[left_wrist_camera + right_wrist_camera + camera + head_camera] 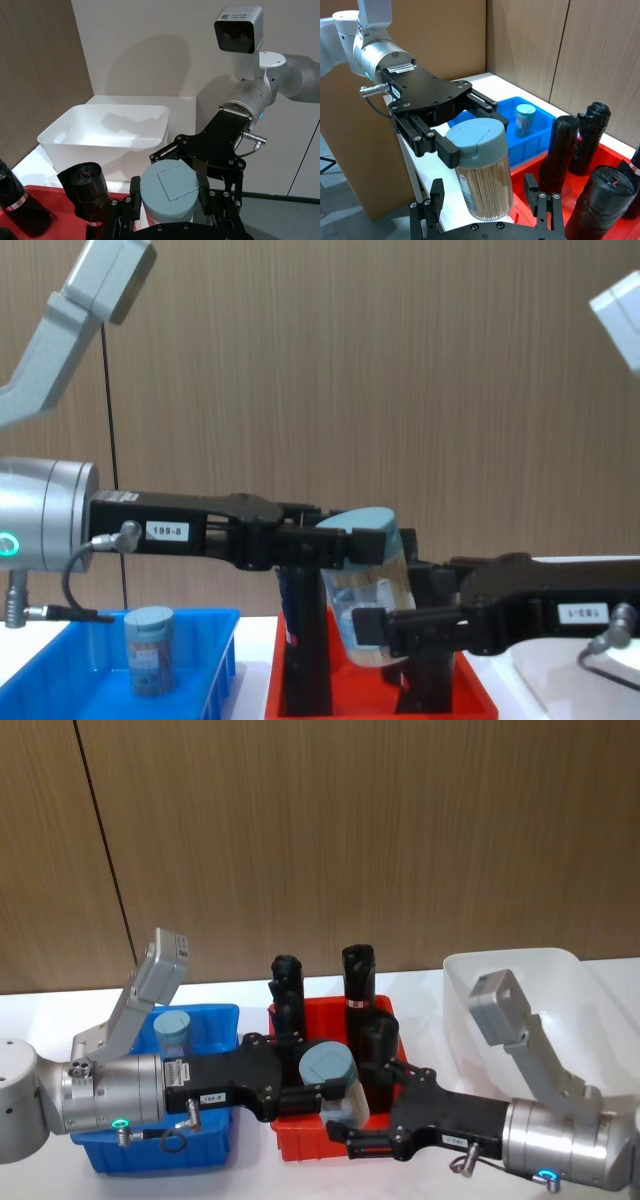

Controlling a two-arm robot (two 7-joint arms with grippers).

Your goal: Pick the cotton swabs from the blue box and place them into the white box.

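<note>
Gripping the cotton swabs jar [482, 170] — left hand [472, 131]; right hand [487, 202] spread around it.

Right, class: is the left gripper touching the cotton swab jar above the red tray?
Touching. In the right wrist view the left gripper clamps the cotton swab jar by its grey-blue lid, fingers pressed against both sides, no gap.

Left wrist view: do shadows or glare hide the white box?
Left wrist view: soft shadows fall inside the white box and on the wall behind it, rim plain to see; head view: the box is evenly lit, no glare.
</note>
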